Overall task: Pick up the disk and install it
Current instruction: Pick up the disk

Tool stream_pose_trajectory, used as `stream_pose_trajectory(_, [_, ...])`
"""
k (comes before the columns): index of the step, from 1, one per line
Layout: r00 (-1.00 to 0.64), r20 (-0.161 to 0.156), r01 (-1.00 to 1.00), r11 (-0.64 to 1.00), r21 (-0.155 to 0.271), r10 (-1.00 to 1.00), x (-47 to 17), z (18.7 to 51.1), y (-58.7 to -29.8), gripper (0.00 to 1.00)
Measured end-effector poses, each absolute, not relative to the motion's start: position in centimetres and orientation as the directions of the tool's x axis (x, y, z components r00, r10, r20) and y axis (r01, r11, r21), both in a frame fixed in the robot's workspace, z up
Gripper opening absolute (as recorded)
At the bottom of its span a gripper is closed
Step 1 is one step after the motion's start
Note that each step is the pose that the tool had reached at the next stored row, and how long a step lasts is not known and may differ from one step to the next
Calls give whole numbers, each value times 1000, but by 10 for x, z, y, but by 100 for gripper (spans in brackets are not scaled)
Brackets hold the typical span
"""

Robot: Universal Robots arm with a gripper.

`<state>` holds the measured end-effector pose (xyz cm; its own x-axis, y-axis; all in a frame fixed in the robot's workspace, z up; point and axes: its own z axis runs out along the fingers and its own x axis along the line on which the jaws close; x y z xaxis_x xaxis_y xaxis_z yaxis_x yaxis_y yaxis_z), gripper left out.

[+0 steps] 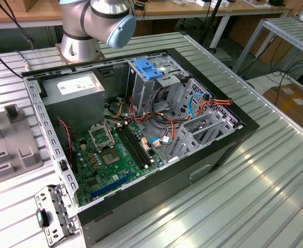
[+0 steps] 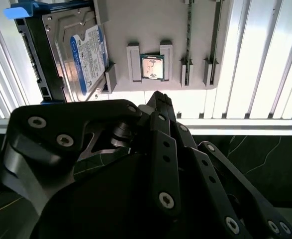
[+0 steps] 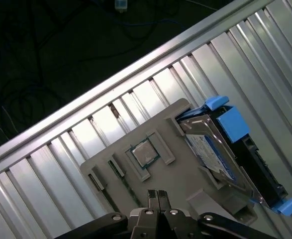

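Empty jaws pressed together above a grey tray (image 3: 183, 172) near the tabletop (image 3: 46, 169) edge; disk (image 3: 213, 154) propped tilted in the tray's end slot, untouched. Probably best to spread the jaws and grip the blue carrier sides squarely, clear of the CPU chip (image 3: 145, 153) just beside. Cables (image 1: 166, 124) crowding the open computer case (image 1: 203, 165) nearby.

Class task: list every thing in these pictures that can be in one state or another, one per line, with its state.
disk: resting in the grey holder, not gripped.
gripper: jaws shut, holding nothing.
processor chip: seated in a slot of the grey holder.
computer case: lying on its side, open, insides exposed.
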<state>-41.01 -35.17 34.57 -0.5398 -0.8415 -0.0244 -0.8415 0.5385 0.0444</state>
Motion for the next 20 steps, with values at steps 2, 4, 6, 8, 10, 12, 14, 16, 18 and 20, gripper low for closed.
stream_pose_trajectory(2, [-527, -24, -850, 525, 44, -850, -410, 346, -352, 11])
stream_pose_trajectory(4, [-514, -24, -857, 513, 44, -857, -410, 346, -352, 11])
stream_pose_trajectory(6, [-504, -24, -863, 502, 44, -864, -410, 346, -352, 11])
stream_pose_trajectory(8, [-494, -24, -869, 493, 44, -869, -410, 346, -352, 11])
stream_pose_trajectory(10, [-477, -24, -878, 476, 44, -879, -410, 346, -352, 11])
stream_pose_trajectory(12, [-464, -24, -886, 463, 44, -886, -410, 346, -352, 11])
stream_pose_trajectory(14, [-454, -24, -891, 452, 44, -891, -410, 346, -352, 11])
stream_pose_trajectory(16, [-440, -24, -898, 438, 44, -898, -410, 346, -352, 11])
stream_pose_trajectory(18, [-427, -24, -904, 425, 44, -904, -410, 346, -352, 11])
stream_pose_trajectory(20, [-414, -24, -910, 413, 44, -910, -410, 346, -352, 11])
